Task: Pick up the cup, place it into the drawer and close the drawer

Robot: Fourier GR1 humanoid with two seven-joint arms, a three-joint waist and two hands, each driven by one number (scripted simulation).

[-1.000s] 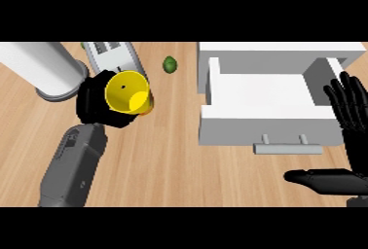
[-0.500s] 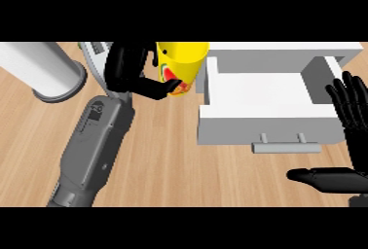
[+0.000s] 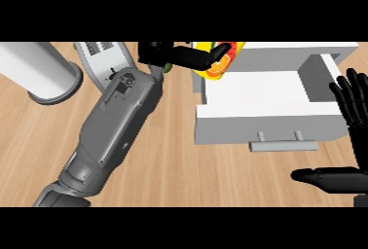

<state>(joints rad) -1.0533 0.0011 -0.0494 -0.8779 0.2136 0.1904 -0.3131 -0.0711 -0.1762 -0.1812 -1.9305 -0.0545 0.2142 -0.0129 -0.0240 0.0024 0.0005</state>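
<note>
Left hand (image 3: pixel 188 57) wrapped round the yellow cup (image 3: pixel 219 63), up at the open white drawer's (image 3: pixel 266 92) back-left corner. Right hand (image 3: pixel 351 141) parked at the right edge, fingers spread, holding nothing.

Cup carried toward the drawer

The left hand (image 3: pixel 188 56), curled round the yellow cup (image 3: pixel 219 61), now reaches further right, the cup overlapping the open drawer's (image 3: pixel 267 120) back-left corner.

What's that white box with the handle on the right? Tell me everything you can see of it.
It is a drawer, pulled open, plain white or pale grey, with a flat front that bears a grey bar handle on two short posts. Its walls frame a hollow with nothing resting in it. It stands on the wooden counter. The left hand holds a yellow cup at its far left corner; the right hand rests open beside its right wall.
</note>
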